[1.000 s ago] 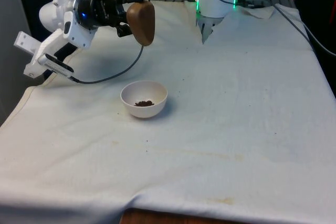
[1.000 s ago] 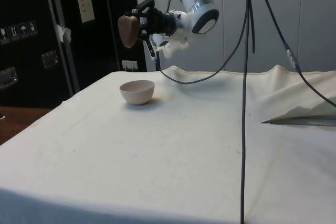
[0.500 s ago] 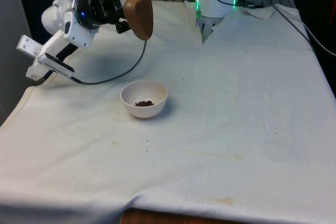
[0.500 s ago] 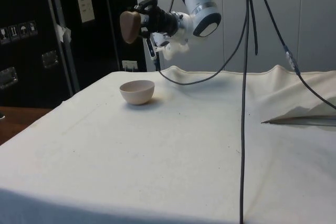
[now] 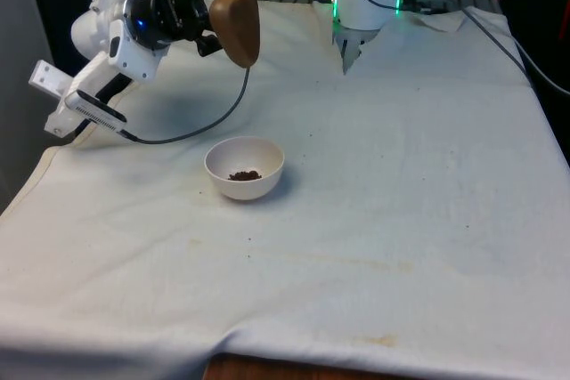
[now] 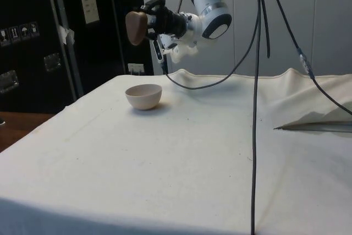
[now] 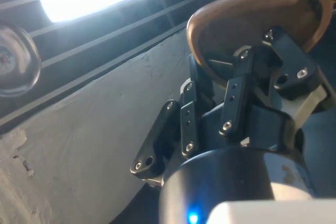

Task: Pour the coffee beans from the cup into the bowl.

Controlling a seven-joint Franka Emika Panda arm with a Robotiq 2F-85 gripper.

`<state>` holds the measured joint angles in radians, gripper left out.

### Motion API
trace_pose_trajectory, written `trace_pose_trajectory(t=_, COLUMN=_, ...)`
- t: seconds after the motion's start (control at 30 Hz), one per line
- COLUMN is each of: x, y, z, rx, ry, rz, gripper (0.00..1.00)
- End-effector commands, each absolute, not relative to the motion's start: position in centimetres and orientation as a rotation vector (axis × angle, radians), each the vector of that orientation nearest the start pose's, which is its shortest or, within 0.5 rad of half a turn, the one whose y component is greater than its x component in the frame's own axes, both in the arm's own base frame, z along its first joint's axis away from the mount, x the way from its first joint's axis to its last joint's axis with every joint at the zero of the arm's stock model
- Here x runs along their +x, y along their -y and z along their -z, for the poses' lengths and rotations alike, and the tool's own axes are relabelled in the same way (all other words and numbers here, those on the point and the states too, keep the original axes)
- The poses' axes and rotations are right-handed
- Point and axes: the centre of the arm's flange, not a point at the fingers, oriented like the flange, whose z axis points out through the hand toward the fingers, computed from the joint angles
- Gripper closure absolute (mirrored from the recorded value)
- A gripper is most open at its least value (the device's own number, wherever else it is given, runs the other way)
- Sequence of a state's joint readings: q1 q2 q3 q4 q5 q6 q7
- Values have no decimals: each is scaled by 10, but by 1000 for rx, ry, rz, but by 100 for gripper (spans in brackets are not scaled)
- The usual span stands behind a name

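Tool (image 5: 216,26) grips tipped brown cup (image 5: 237,28) high above bowl (image 5: 244,167).

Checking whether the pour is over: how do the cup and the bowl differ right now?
The cup is brown; the bowl is white. The cup is held in the air by the gripper, lying on its side; the bowl stands upright on the cloth. The bowl holds coffee beans; the cup's inside is empty.
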<state>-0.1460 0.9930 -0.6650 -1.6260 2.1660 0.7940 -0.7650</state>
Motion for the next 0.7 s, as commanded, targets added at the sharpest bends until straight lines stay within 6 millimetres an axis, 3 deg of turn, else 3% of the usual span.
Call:
trace_pose_trajectory(t=0.0, x=583, y=284, z=-218, rx=-1166, ry=-225, rz=456, gripper=100)
trace_pose_trajectory(t=0.67, x=589, y=284, z=-224, rx=-1109, ry=-242, rz=474, gripper=100)
